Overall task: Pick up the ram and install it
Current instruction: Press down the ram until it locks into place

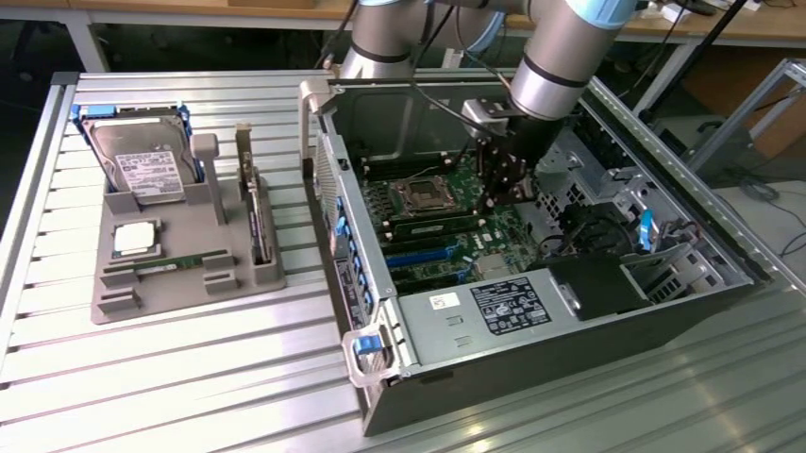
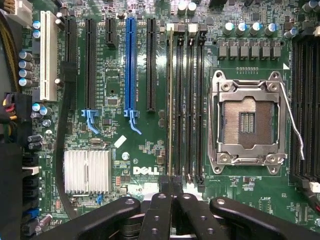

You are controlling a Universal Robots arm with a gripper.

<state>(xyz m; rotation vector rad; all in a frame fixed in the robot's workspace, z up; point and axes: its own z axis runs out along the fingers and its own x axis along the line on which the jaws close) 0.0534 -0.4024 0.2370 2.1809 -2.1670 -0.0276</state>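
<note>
Gripper [image 2: 171,196] inside open computer case [image 1: 377,311], low over motherboard [image 2: 120,165]; fingers [image 2: 161,210] pressed together, tips at end of ram [image 2: 171,100]. Ram standing on edge in outermost memory slot beside empty CPU socket [image 2: 248,122]; grip on it not confirmable. Pickup judged complete; insertion far along, full seating unverified. Hard drive [image 1: 145,160] and processor [image 1: 136,239] resting in grey holder tray [image 1: 189,283] on table [image 1: 151,377].
</note>
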